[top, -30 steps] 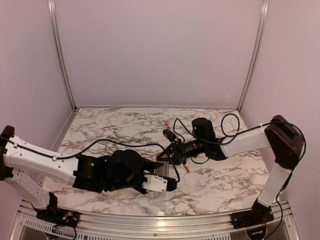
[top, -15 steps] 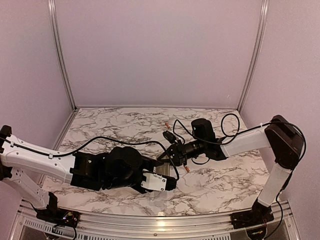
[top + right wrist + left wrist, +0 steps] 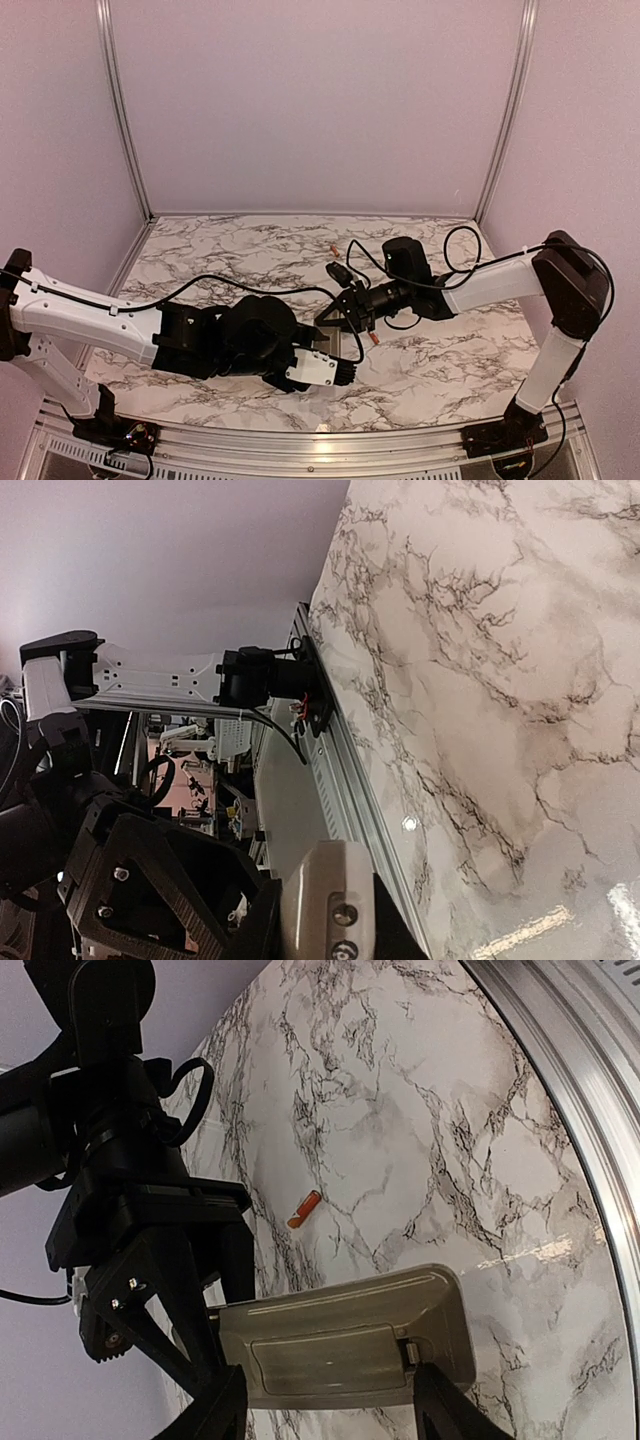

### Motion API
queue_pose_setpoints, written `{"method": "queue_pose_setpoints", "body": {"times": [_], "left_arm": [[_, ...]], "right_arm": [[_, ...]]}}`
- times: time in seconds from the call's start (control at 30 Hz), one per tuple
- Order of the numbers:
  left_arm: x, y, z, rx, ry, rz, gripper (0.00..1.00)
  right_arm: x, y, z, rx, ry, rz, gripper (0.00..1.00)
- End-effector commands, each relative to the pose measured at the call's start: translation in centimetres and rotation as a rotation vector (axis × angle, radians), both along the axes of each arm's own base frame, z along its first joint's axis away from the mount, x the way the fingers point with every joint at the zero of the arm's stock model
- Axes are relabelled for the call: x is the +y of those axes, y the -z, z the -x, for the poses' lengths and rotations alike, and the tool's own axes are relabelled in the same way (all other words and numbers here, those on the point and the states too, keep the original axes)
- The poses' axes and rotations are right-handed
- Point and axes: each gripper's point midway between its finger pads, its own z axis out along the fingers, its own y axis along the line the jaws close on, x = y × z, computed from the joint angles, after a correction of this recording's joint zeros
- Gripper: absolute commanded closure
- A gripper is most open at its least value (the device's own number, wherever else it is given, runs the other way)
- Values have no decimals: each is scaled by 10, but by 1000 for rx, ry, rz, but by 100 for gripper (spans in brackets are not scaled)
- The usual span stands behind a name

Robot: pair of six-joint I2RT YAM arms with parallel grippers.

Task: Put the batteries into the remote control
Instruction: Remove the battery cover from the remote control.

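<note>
The remote control (image 3: 340,1335) is held off the marble table, greyish back facing the left wrist camera, with the cover plate seated in its recess. My left gripper (image 3: 330,1405) is part open near its long edges. My right gripper (image 3: 336,318) is shut on its far end. In the right wrist view the remote's (image 3: 328,900) rounded end with two round buttons sits between that gripper's (image 3: 322,935) fingers. In the top view the remote (image 3: 322,340) is between the grippers, the left gripper (image 3: 338,362) just below it. One orange battery (image 3: 372,338) lies right of the grippers, also visible from the left wrist (image 3: 304,1209). The other battery (image 3: 333,247) lies farther back.
A black cable (image 3: 440,262) loops over the right arm near the table's back right. The aluminium front rail (image 3: 590,1100) runs along the table's near edge. Lilac walls close in the back and sides.
My left arm has shifted slightly to the right and nearer, with nothing held in it. The right gripper stays on the remote's end. The batteries have not moved.
</note>
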Motion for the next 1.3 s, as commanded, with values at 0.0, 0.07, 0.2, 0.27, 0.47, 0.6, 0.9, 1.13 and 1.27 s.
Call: {"method": "queue_pose_setpoints", "body": {"times": [0.0, 0.07, 0.2, 0.27, 0.47, 0.6, 0.9, 1.13, 1.27], "left_arm": [[-6, -1, 0, 41, 1, 1, 41], [-7, 0, -3, 44, -7, 1, 41], [-7, 1, -4, 47, -8, -1, 41], [-7, 2, -4, 50, -6, -7, 41], [-10, 3, 0, 71, 12, -4, 40], [-10, 6, -2, 74, 2, -9, 40], [-2, 22, -26, 53, -75, -51, 42], [-1, 13, -38, -28, -106, -45, 46], [-2, -13, -45, -133, -129, 28, 47]], "right_arm": [[7, -27, 0, -62, -18, -50, 100], [7, -28, 1, -64, -19, -52, 100], [6, -28, 1, -67, -15, -51, 100], [7, -28, 1, -69, -17, -52, 100], [7, -28, 0, -70, -17, -51, 100], [8, -29, 1, -72, -19, -54, 100], [6, -36, 3, -78, -30, -67, 100], [5, -29, 5, -63, -36, -55, 100], [5, -21, 7, -29, -38, -55, 100]]}}
